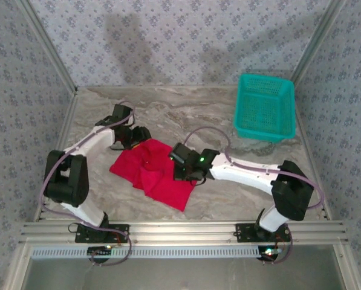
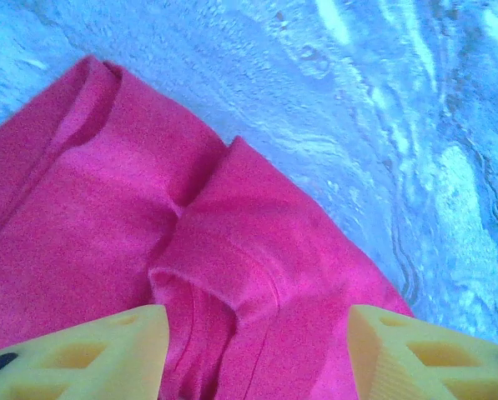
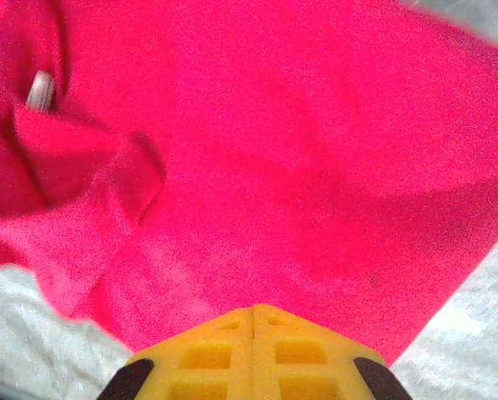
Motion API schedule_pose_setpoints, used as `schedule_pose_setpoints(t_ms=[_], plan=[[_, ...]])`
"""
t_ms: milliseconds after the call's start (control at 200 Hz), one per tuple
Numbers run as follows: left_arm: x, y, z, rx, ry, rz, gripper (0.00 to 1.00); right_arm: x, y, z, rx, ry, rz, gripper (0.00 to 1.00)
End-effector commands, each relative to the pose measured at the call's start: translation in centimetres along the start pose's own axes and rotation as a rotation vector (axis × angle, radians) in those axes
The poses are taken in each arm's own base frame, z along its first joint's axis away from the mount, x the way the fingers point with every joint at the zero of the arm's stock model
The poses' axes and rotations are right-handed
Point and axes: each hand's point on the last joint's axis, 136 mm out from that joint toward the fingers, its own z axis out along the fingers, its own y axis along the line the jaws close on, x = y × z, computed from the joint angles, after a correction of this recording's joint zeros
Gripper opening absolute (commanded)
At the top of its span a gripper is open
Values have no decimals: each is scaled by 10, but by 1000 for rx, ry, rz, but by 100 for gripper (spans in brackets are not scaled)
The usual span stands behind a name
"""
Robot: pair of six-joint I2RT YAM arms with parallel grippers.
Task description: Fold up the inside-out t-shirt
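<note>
Found bright red soft cloth short-sleeved t-shirt [image 1: 151, 172] lying rumpled at centre of top view, flat on grey marbled tabletop [image 1: 186, 115], partly doubled over, edges uneven. Noted small white tag [image 3: 40, 90] at upper left of rt wrist view, tucked in a crease. Noted teal plastic mesh basket [image 1: 265, 109] at upper right of top view, well apart from shirt; not involved.

Checked left gripper [image 1: 139, 139] at shirt's upper-left edge: yellow fingers [image 2: 119, 346] set apart at bottom of wrist view, roughly half open, straddling a raised fold w/o pinching it; nothing held. Checked right gripper [image 3: 254, 310] at shirt's right side: closed tight, pads together, no cloth seen between; cannot tell whether tips press fabric.

Judged step in hand: taking hold of upper-left edge for a fold. Judged task early; no neat fold visible.

Recommend:
- Lower left gripper until both layers of the fold sit between pads before closing.
- Grip near edge, not mid-panel.
- Use right gripper as anchor vs. sliding.
- Lift low, carry across slowly, avoid dragging bunched layers.

Risk: single-layer pinch, leaving underside behind.
</note>
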Motion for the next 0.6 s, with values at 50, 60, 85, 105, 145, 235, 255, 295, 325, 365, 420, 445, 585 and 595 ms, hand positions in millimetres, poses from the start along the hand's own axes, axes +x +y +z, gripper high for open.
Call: schedule_pose_setpoints(t_ms=[50,60,85,105,145,235,255,295,325,365,420,445,585,595], plan=[[53,4,-36,-138,54,157,63,-9,-43,18,77,6,82,4],[57,4,-36,-147,57,163,63,-9,-44,18,80,8,85,4],[66,4,-36,-160,61,173,63,-9,-47,19,82,8,90,4],[73,4,-35,-170,67,178,64,-9,-49,20,83,10,94,4],[86,5,-33,-187,80,182,64,-10,-52,21,87,14,103,5],[110,6,-25,-217,107,202,64,-11,-53,22,87,19,105,5],[114,6,-22,-220,113,211,64,-11,-54,22,88,19,106,5],[122,6,-17,-227,126,222,64,-11,-53,22,85,19,106,5],[126,6,-12,-230,135,232,63,-11,-52,23,85,21,106,5],[131,7,-7,-236,150,241,63,-11,-51,24,83,22,105,5],[137,8,0,-251,173,258,61,-11,-49,26,81,25,103,5],[138,10,2,-262,180,266,59,-11,-49,28,81,27,102,6],[140,24,5,-325,192,294,27,-5,-54,51,124,56,92,5],[140,25,4,-330,193,295,25,-4,-55,53,130,61,91,5]])
